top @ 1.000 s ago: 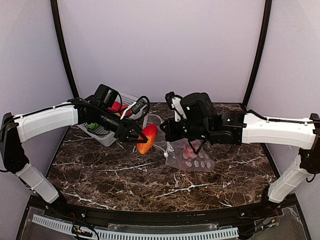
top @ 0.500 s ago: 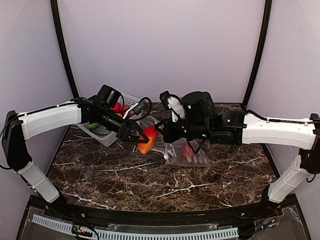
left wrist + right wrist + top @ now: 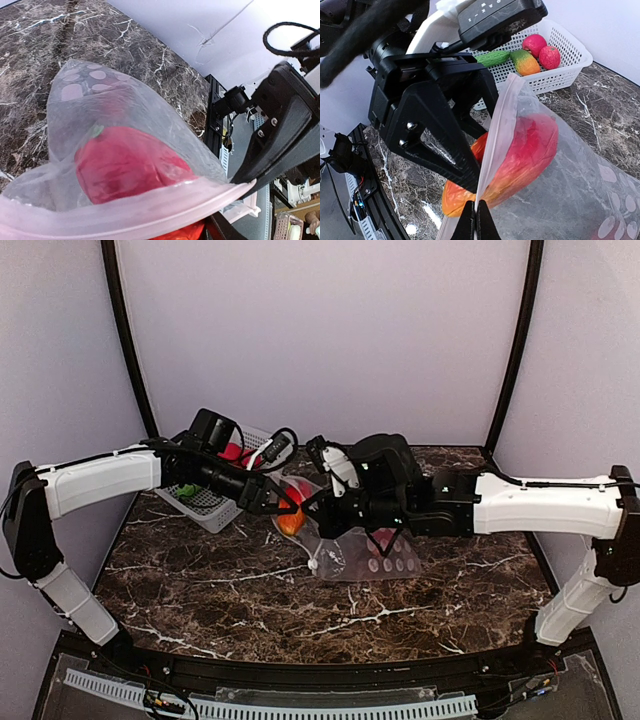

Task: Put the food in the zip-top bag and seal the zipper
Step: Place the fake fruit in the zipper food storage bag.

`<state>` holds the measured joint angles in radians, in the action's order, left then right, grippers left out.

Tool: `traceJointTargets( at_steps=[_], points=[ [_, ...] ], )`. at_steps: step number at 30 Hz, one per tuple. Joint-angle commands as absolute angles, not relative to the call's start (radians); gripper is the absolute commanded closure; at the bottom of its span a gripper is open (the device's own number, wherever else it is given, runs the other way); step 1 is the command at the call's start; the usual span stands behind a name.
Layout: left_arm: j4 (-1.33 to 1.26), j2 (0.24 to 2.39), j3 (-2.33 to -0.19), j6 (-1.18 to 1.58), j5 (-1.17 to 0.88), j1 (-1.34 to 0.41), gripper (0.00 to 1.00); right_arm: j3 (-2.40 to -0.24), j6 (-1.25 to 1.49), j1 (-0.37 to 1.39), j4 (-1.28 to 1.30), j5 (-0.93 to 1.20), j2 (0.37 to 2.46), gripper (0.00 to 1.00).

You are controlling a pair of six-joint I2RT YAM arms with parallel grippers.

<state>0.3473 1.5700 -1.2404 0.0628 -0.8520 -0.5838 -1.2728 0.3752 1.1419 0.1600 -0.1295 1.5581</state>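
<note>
The clear dotted zip-top bag [image 3: 378,560] lies at mid-table, its mouth lifted to the left. My right gripper [image 3: 476,221] is shut on the pinkish zipper [image 3: 500,115] strip and holds that edge up. My left gripper [image 3: 284,508] is shut on a red-and-orange fruit [image 3: 525,150], which sits half through the bag mouth. One black left finger [image 3: 445,150] runs along the fruit outside the bag. In the left wrist view a red round food [image 3: 125,165] lies inside the bag behind the zipper [image 3: 125,212]. The white slider [image 3: 313,565] hangs at the strip's near end.
A white lattice basket [image 3: 560,75] stands at the back left. It holds a green cucumber piece [image 3: 492,58], an orange-yellow-green piece [image 3: 525,61] and two red round ones [image 3: 535,44]. Dark marble table [image 3: 250,600] spreads in front; black frame posts flank the back wall.
My left gripper has kept the fruit at nearly the same spot, and the bag mouth has come over it. My right gripper has drawn the bag's edge left toward it, and the bag has slid left.
</note>
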Motion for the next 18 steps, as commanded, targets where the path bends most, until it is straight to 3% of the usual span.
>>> traceJointTargets(
  at_steps=[1, 12, 18],
  points=[
    [0.269, 1.536, -1.212, 0.132, -0.806, -0.568, 0.48, -1.315, 0.377, 1.162, 0.15, -0.109, 1.585, 1.0],
    [0.254, 1.536, -1.197, 0.149, -0.725, -0.567, 0.41, -1.329, 0.436, 1.166, 0.159, -0.154, 1.602, 1.0],
    [0.259, 1.533, -1.197, 0.146, -0.717, -0.568, 0.24, -1.325, 0.448, 1.165, 0.169, -0.174, 1.594, 1.0]
  ],
)
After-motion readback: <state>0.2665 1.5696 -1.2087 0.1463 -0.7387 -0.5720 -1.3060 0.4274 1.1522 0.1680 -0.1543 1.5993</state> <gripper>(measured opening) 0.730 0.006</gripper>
